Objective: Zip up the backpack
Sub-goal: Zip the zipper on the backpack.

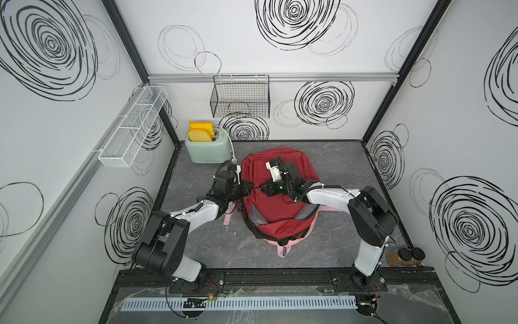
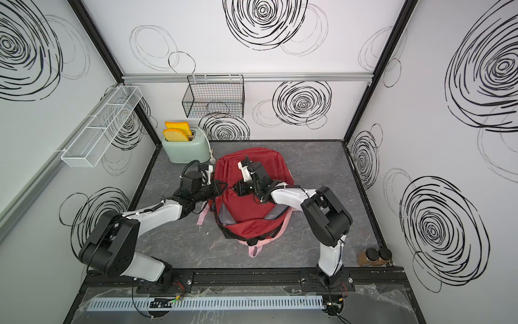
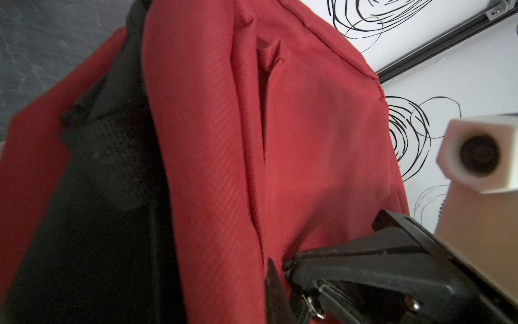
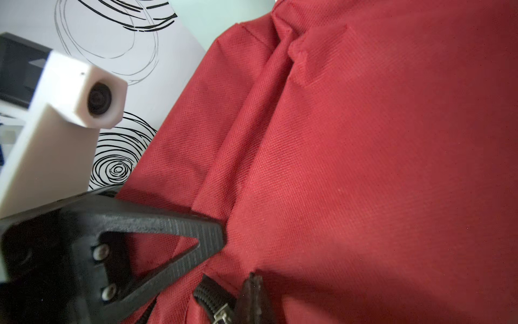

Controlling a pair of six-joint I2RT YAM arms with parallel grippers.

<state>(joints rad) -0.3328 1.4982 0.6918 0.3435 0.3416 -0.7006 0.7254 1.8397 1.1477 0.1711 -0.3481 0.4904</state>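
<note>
The red backpack (image 1: 280,207) lies mid-worktop (image 1: 350,168), its mouth open. Left end effector (image 1: 250,187) and right end effector (image 1: 260,189) are clamped on its zipper seam (image 4: 207,297). We should anchor fabric with one and draw the slider (image 4: 221,312) steadily.

The backpack (image 4: 364,140) is matt red woven cloth, coarse-grained. Just by the ribbed, matt black plastic fingers (image 4: 168,221), its zipper slider (image 4: 221,312) is shiny metal.
</note>
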